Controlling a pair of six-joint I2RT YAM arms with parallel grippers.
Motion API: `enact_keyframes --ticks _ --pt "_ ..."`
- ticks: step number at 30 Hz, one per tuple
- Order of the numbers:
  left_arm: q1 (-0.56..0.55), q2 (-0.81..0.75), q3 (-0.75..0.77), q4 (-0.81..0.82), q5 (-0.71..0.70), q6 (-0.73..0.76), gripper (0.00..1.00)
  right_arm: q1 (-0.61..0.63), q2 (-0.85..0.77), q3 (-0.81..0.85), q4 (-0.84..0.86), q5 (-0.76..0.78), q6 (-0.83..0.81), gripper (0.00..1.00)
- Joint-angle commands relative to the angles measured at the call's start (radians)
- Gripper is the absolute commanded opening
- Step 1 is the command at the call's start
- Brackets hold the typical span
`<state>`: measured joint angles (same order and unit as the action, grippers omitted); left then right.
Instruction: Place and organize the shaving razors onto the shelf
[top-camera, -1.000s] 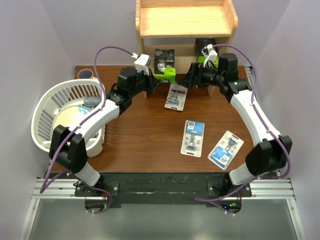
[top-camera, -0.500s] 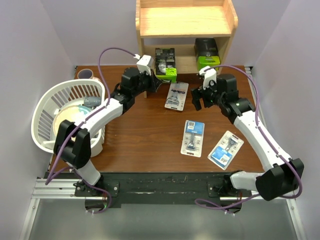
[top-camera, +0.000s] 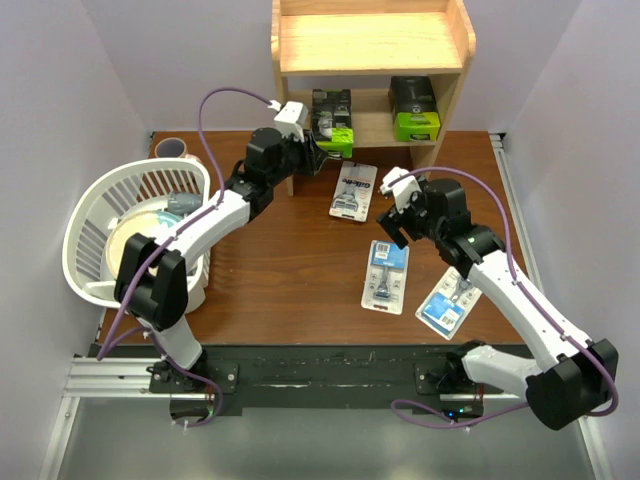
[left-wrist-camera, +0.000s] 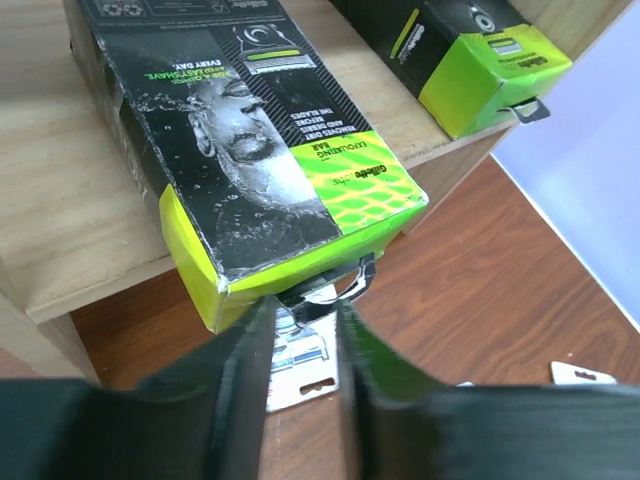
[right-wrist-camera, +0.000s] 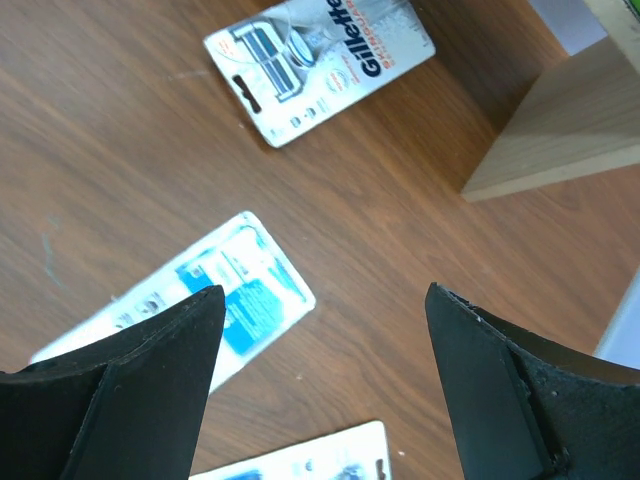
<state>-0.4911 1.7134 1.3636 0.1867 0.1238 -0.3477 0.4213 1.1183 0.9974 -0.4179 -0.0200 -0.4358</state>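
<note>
The wooden shelf stands at the back. Two black boxes with lime-green ends are on its lower tier, one left and one right. My left gripper is at the left box's front end, its fingers nearly shut on the box's black hang tab. The box overhangs the shelf edge. Three blister cards lie on the table. My right gripper is open and empty above the table, between the cards.
A white plastic basket holding dishes stands at the left of the table, with a pink cup behind it. The shelf's right side panel is near my right gripper. The right box also shows in the left wrist view.
My left gripper has moved the left black box further back onto the lower tier. My right gripper has left the right box on the shelf and drawn back over the table.
</note>
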Motion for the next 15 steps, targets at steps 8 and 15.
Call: enact_keyframes --ticks 8,15 --pt "0.026 -0.332 -0.13 -0.075 0.056 0.081 0.59 0.215 0.05 -0.068 0.524 0.254 -0.445 0.91" --pt "0.137 -0.527 -0.273 -0.162 0.053 0.038 0.6 0.352 0.329 -0.106 1.007 0.374 -0.834 0.97"
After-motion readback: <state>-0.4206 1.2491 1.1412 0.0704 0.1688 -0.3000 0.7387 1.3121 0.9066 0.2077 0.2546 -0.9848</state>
